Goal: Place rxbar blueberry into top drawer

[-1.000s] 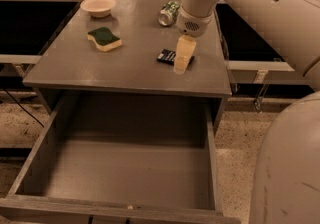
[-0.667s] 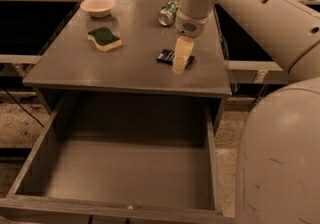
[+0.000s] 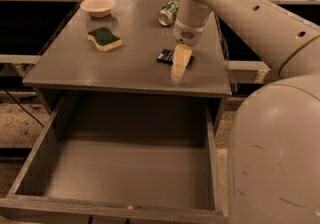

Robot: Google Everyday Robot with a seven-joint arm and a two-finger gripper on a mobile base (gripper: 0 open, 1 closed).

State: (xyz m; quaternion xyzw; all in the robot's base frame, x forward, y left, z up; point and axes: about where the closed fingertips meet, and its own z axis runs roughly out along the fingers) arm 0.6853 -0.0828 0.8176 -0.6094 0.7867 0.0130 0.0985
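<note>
– While you stand at that table, where does the rxbar blueberry [image 3: 165, 56] lie?

– Flat on the grey table top [image 3: 125, 70], right of centre and near the front edge. Dark wrapper with pale lettering on it; only its left end and a sliver on the right show.

– What covers the middle?

– The gripper [image 3: 178, 70]. It is cream-coloured and hangs directly over the bar, pointing down and slightly toward the front edge. It is apart, not clamped on the bar; whether it touches the wrapper, I cannot tell.

– Arm pose?

– The white arm [image 3: 240, 13] comes in from the right, slopes up and over the table's right side, then the wrist turns down onto the bar.

– The top drawer [image 3: 125, 168]?

– Pulled out below the table's front edge, with plain grey walls and floor. The bar is not in it.

– Other items?

– A green-and-yellow sponge [image 3: 105, 39] left of the bar, well apart. A green can [image 3: 168, 13] lies on its side behind the wrist. A pale bowl [image 3: 98, 6] sits at the back left.
</note>
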